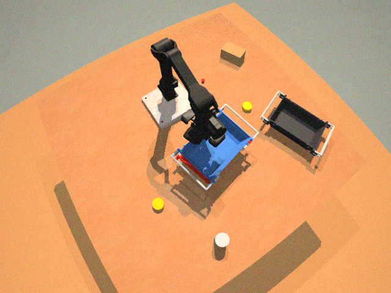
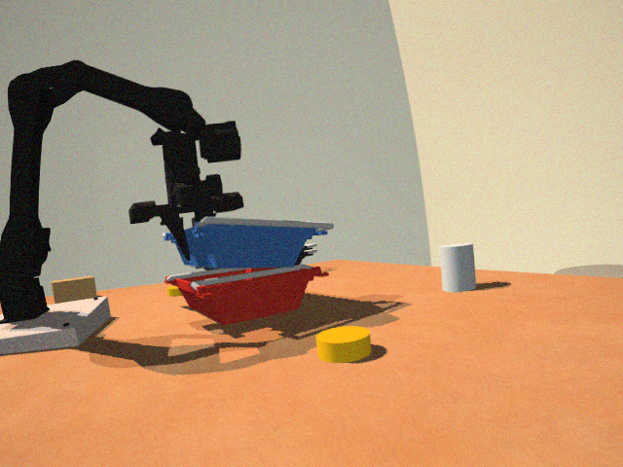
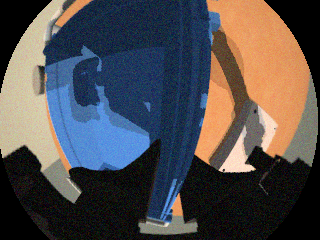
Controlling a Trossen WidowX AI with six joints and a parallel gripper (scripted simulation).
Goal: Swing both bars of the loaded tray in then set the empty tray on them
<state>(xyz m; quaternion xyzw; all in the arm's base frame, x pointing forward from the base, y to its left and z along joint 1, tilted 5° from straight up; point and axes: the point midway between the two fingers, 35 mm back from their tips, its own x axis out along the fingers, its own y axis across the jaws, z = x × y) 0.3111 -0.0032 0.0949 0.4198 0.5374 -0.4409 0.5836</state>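
The red loaded tray [image 1: 193, 169] [image 2: 261, 300] stands on the table, mostly hidden from above. Its grey wire bars [image 2: 246, 276] lie in across its top. Its load is hidden. The empty blue tray [image 1: 228, 151] [image 2: 251, 246] [image 3: 112, 142] is over it, roughly level, its own bars [image 1: 242, 118] [image 2: 266, 221] swung out. Its bottom is at or just above the red tray's bars; contact cannot be told. My gripper [image 2: 192, 241] [image 3: 166, 143] is shut on the blue tray's side wall, one finger inside and one outside. In the top view the fingertips are hidden.
A black tray [image 1: 311, 115] with bars out stands to the right. Yellow discs [image 1: 247, 106] [image 1: 157, 204] [image 2: 344, 346], a white cylinder [image 1: 222, 240] [image 2: 458, 268], a wooden block [image 1: 233, 50] [image 2: 73, 289] and a tiny red cube [image 1: 203, 80] stand around.
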